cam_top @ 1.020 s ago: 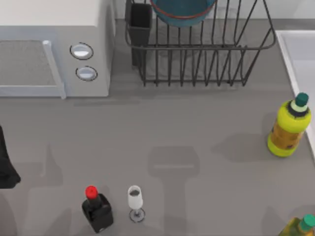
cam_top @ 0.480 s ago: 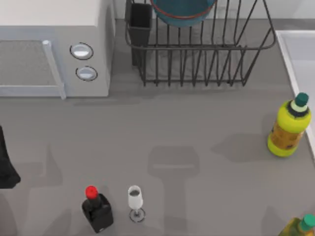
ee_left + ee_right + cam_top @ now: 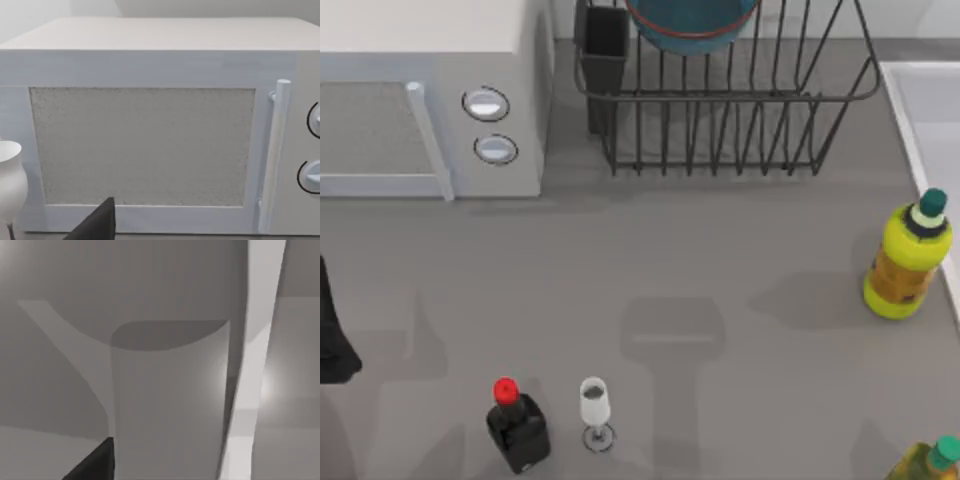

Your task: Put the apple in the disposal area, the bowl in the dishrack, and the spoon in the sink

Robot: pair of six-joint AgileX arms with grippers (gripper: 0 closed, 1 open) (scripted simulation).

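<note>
Bowl (image 3: 692,25) racked; arms parked.
Bowl sits in dishrack (image 3: 725,95); sink (image 3: 928,120) right of dishrack; left arm (image 3: 332,335) far left of it. Jaws' state: cannot tell.

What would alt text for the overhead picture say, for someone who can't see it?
A grey table seen from above: a blue bowl sits in a black wire dishrack beside a white microwave. A yellow bottle stands beside the sink's rim; a red-capped black bottle and wine glass stand nearer.
</note>
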